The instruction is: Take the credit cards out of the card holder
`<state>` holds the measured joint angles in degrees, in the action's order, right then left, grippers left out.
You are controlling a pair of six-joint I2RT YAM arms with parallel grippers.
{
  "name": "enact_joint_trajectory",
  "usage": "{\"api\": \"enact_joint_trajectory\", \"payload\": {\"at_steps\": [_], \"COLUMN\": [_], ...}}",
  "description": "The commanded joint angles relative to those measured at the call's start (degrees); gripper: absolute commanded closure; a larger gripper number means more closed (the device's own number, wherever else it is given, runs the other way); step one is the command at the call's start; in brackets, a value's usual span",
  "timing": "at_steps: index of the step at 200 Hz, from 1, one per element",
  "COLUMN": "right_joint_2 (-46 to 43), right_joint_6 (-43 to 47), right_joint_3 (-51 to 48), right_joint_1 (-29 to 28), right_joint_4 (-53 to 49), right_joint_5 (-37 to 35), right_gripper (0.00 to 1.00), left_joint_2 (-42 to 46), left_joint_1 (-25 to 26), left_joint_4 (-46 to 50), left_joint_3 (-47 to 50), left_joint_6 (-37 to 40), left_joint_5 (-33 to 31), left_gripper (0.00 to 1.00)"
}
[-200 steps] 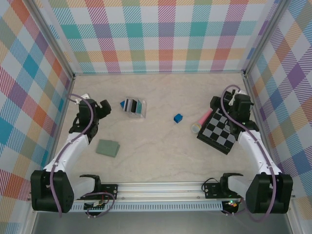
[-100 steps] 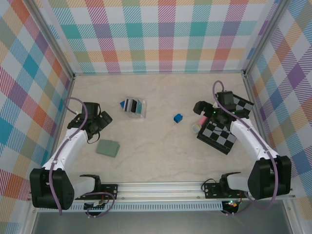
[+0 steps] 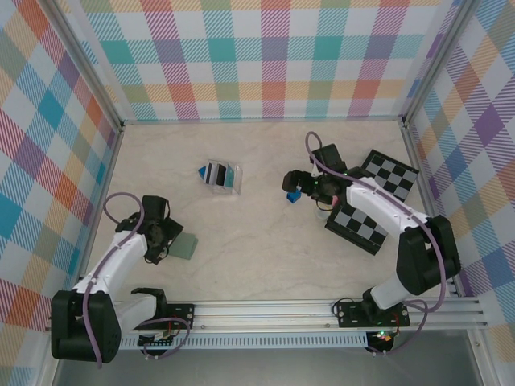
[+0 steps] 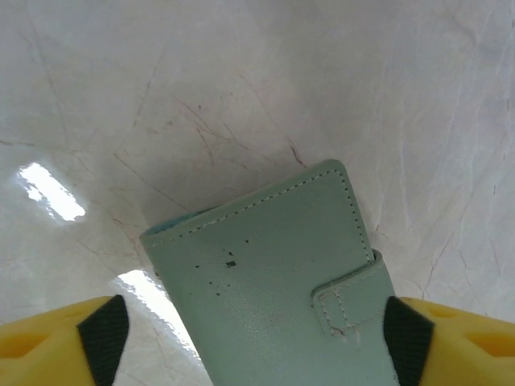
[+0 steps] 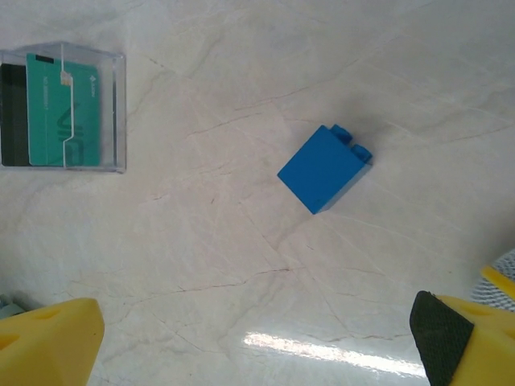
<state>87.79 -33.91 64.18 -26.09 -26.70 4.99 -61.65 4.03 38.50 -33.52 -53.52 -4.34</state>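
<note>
We find the left gripper (image 4: 256, 342) spread wide astride the closed card holder (image 4: 265, 265), toward the worktop's near-left corner; the right gripper (image 5: 253, 342) gapes wide over a blue block (image 5: 323, 169).

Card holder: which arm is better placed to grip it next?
Left. The left tool hangs open right over the closed card holder, a finger at each side. The right tool is across the table, by the blue block.

Pale marbled tabletop (image 3: 257, 241). On it: a closed green card holder (image 4: 273, 273) front-left, a clear stand (image 3: 220, 177) of cards further back, a blue block (image 5: 323, 168) mid-right, one checkered board (image 3: 358, 225) right.
</note>
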Motion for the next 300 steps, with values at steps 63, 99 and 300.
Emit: {"api": "enact_joint_trajectory", "payload": {"at_steps": [63, 99, 300], "right_joint_2": [4.2, 4.4, 18.7], "right_joint_6": [-0.9, -0.8, 1.9], "right_joint_3": [4.7, 4.7, 7.6], "right_joint_1": [-4.4, -5.6, -12.5], "right_joint_4": [-1.9, -1.7, 3.0], "right_joint_5": [0.3, 0.2, 19.9], "right_gripper": [0.00, 0.00, 0.45], "left_joint_2": [-7.0, -12.4, -24.8], "left_joint_1": [1.2, 3.7, 13.9], "left_joint_4": [-5.7, -6.6, -17.9], "left_joint_3": [-0.3, -2.5, -13.3], "left_joint_6": [2.4, 5.8, 8.5], "left_joint_5": [4.8, 8.0, 26.6], "left_gripper": [0.45, 0.52, 0.55]}}
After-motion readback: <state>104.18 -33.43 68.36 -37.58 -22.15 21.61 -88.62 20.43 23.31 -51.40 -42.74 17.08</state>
